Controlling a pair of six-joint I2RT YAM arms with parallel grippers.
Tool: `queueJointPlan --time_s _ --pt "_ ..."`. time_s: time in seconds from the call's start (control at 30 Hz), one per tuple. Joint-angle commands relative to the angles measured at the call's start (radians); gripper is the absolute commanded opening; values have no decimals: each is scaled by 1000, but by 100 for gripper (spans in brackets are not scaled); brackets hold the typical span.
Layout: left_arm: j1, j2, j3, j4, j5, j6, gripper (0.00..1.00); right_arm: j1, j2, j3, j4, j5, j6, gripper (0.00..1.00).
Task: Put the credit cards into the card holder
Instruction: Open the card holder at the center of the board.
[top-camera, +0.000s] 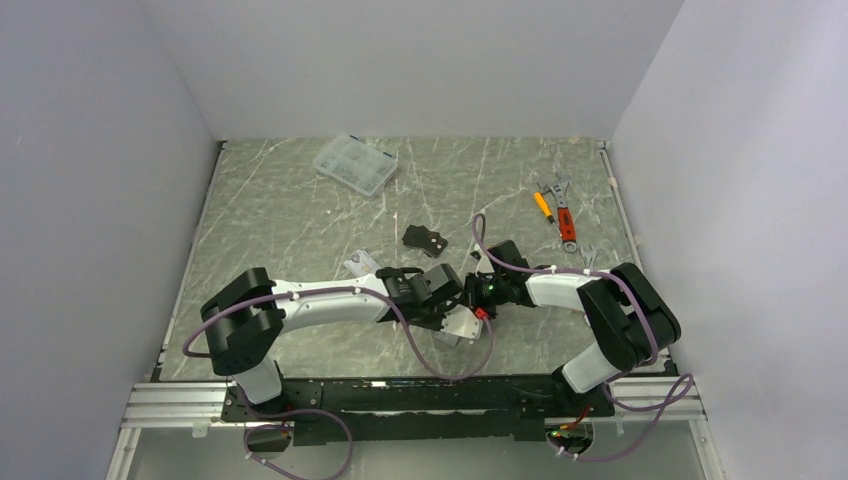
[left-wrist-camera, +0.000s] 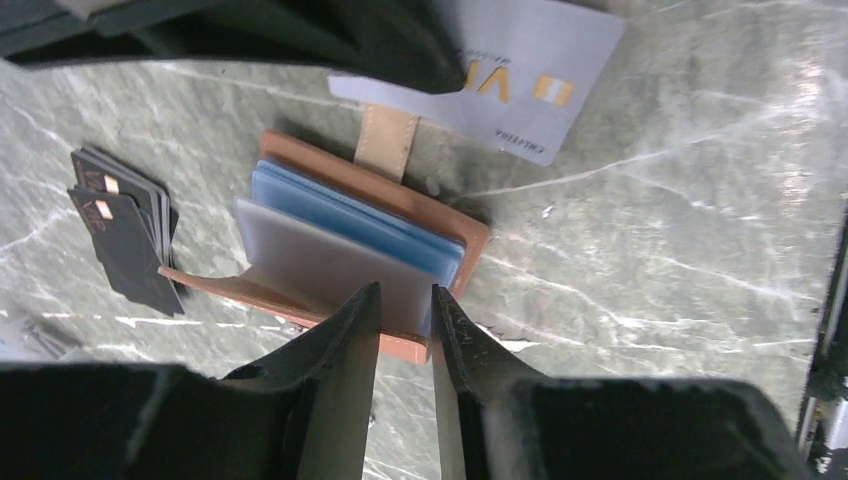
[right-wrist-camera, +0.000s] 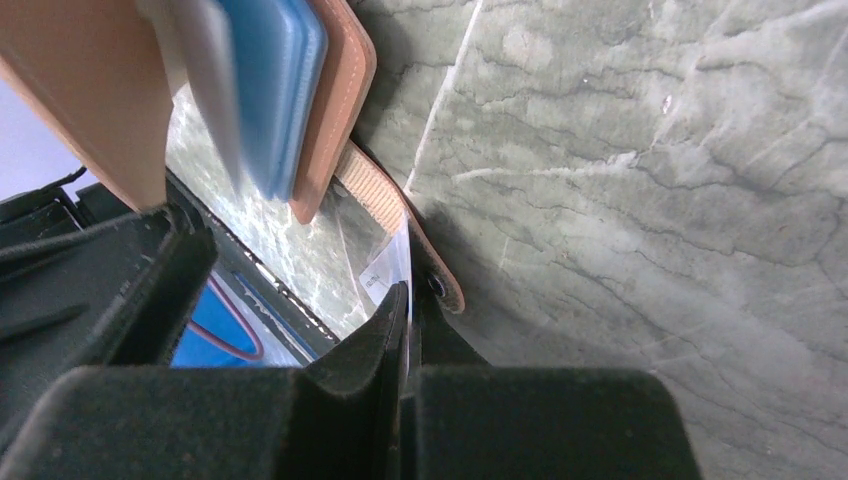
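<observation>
Card holder: the card holder (left-wrist-camera: 440, 215) stands open in the middle of the desk (left-wrist-camera: 680, 250), between the two arms, with its covers spread. Its blue leaves (left-wrist-camera: 350, 215) and a grey leaf (left-wrist-camera: 320, 265) are fanned out, and its closing tab (left-wrist-camera: 385, 140) points away from the left wrist camera.
Left pincer: the left pincer (left-wrist-camera: 402, 295) is narrow. Its two fingers sit either side of the holder's near edge and the grey leaf, and they are still closing, not yet gripping the holder.
Right pincer: the right pincer (right-wrist-camera: 405, 300) is closed flat on the edge of the silver card (left-wrist-camera: 540, 70), holding it just beyond the tab.
Silver card: it is lifted and tilted over the far side of the holder. It overlaps the tab in the left wrist view, but none of it is in a slot yet.
Black cards: the black cards (left-wrist-camera: 125, 230) lie loose on the desk just beside the holder's open cover, at least three overlapping. Neither pincer touches them.
Orange-gold card: I cannot pick it out in any view.
Done: as far as I can judge, the holder is opened and the first card is picked up and brought to it.
Left: the silver card has to be lined up with a pocket and slid in. The black cards come after that, along with any other card outside. No card is clearly inside so far.
</observation>
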Motion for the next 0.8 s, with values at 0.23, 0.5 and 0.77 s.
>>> queueJointPlan --time_s 0.23,0.5,0.77 --pt "119 -54 -20 25 -109 -40 27 -1 25 -27 -93 223 -40 0" --pt "169 -28 -14 30 -96 -70 27 -2 17 -28 -97 226 -40 0" --pt "336 29 98 -20 -12 -220 37 -3 -22 -46 -109 235 -35 0"
